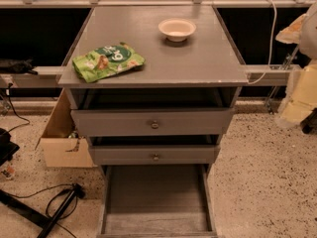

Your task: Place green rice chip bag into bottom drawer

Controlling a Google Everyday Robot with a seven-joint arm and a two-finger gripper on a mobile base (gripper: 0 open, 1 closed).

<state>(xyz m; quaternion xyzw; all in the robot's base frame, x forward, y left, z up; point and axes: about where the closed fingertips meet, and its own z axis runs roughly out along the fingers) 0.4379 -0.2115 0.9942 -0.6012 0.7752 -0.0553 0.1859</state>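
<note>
One green rice chip bag (pixel 108 61), one bowl (pixel 177 29); pincer (pixel 293 32) far right.

The bottom drawer (pixel 156 197) ran off the lower edge, its front rim partly cut off. Lettering on the green rice chip bag (pixel 108 61) was too small to read. A pale blurred shape (pixel 299 98) met the right edge; the hand lay partly in view.

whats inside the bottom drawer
Only bare grey floor shows in the open bottom drawer; its back runs under the middle drawer, hidden. The gripper is partly in view.
</note>
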